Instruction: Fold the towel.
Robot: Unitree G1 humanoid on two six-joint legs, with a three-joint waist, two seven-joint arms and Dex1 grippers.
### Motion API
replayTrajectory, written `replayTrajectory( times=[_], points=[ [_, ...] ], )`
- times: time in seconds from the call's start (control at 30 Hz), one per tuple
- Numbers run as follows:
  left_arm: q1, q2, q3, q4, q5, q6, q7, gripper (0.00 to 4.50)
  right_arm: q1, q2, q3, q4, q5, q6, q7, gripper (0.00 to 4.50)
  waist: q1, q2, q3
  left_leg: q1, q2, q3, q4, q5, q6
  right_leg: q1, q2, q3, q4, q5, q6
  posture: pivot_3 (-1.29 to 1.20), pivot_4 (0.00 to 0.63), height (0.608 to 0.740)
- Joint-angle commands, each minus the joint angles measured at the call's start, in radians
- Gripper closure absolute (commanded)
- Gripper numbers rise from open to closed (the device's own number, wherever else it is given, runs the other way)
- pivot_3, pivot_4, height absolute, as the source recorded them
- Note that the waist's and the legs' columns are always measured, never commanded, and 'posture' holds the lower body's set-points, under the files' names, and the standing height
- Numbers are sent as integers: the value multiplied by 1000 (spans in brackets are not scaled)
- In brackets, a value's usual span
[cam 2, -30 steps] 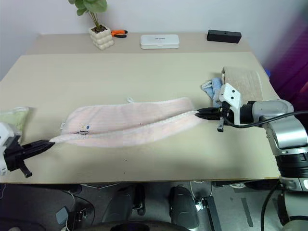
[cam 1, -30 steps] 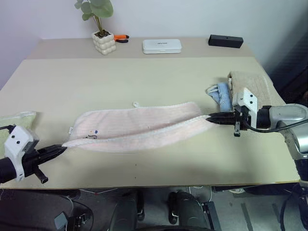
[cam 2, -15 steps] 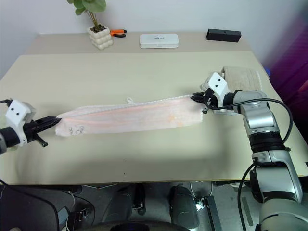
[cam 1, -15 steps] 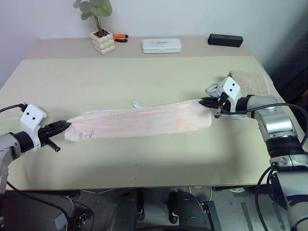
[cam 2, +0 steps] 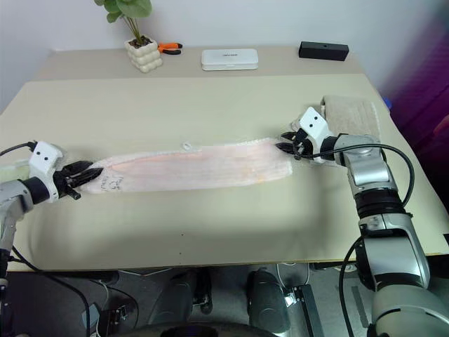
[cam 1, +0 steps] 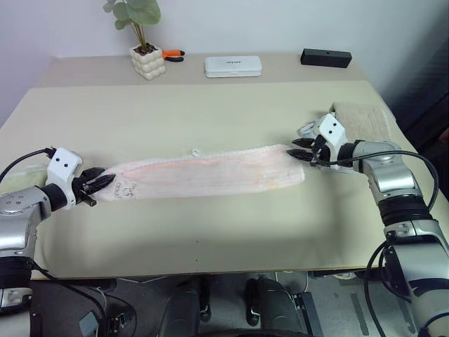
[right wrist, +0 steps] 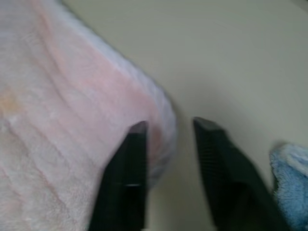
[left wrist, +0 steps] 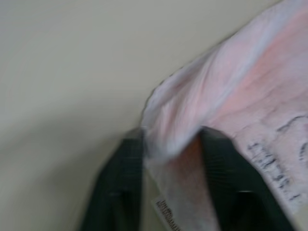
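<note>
My pink towel (cam 1: 210, 175) lies folded in a long strip across the table (cam 1: 210, 112), well in front of the potted plant (cam 1: 144, 42). My left gripper (cam 1: 98, 186) and right gripper (cam 1: 300, 150) sit at its two ends, jaws parted, corners between the fingers but unclamped. First lengthwise fold looks laid; next comes regrasping to bring one end over the other.

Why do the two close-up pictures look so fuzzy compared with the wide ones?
Left wrist view: pink towel and black fingers smeared, soft. Right wrist view: towel and fingers likewise out of focus. Eye views: evenly lit, table crisp, soft shadow under towel.
</note>
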State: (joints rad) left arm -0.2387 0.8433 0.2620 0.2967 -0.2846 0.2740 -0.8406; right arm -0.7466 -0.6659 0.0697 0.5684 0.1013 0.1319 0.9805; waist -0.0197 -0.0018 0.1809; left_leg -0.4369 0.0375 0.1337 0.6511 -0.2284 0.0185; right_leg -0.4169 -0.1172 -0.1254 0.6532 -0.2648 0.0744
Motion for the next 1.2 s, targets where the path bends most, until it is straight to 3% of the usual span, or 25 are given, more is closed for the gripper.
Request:
replayTrajectory(
  times=[0.03,0.07,0.2,0.37,0.4,0.53,0.6,0.77,0.93,1.03,1.2],
  points=[
    [-23,-4,69,13,-12,-10,60,971,-8,-7,-41,-55,-1,-7,-49,1120,0,0,0,0,0,0,0,0,0,0,0,0,0,0,0,0,150,740],
    [-34,-13,85,24,-18,-7,90,573,-2,-10,-47,-77,3,3,-59,672,0,0,0,0,0,0,0,0,0,0,0,0,0,0,0,0,150,740],
    [-74,-60,145,51,-37,12,206,573,45,-21,-81,-208,29,74,-96,672,2,0,0,0,0,0,0,0,0,0,0,0,0,0,0,0,150,740],
    [2,-120,215,-118,-153,70,185,573,192,-35,-214,-509,175,376,-150,672,6,-1,0,0,0,0,0,0,1,0,-1,1,0,1,1,0,150,740],
    [28,-121,211,-158,-154,68,179,509,239,-33,-246,-589,221,451,-159,124,6,-1,0,0,0,-1,0,0,1,0,-1,1,-1,1,1,0,150,740],
    [92,-135,146,-370,-189,92,139,509,420,9,-389,-848,403,754,-254,33,9,-2,-1,0,0,-2,0,0,1,1,-1,0,-1,1,1,0,150,740],
    [113,-148,50,-524,-227,125,87,509,516,42,-440,-932,463,856,-305,33,9,-2,-1,0,0,-2,1,-1,1,2,-1,1,-1,1,1,0,150,740],
    [112,-178,-120,-712,-268,178,32,509,581,194,-565,-1006,588,1074,-487,33,2,-3,-2,3,-1,-2,0,-2,3,6,-1,3,-3,1,1,0,150,740],
    [109,-214,-215,-749,-256,188,35,509,595,341,-545,-1047,599,1141,-644,33,1,-2,-3,8,0,-1,-3,-5,7,6,2,4,-2,1,1,0,150,740],
    [130,-222,-238,-765,-258,189,33,509,520,481,-589,-1002,597,1172,-781,33,0,-3,-4,8,1,0,-3,-5,7,7,3,5,-2,1,1,0,150,740],
    [167,-219,-248,-785,-237,178,38,509,424,608,-645,-903,609,1153,-891,33,3,-3,-4,8,1,0,-3,-5,7,6,3,6,-2,1,1,0,150,740]
  ],
)
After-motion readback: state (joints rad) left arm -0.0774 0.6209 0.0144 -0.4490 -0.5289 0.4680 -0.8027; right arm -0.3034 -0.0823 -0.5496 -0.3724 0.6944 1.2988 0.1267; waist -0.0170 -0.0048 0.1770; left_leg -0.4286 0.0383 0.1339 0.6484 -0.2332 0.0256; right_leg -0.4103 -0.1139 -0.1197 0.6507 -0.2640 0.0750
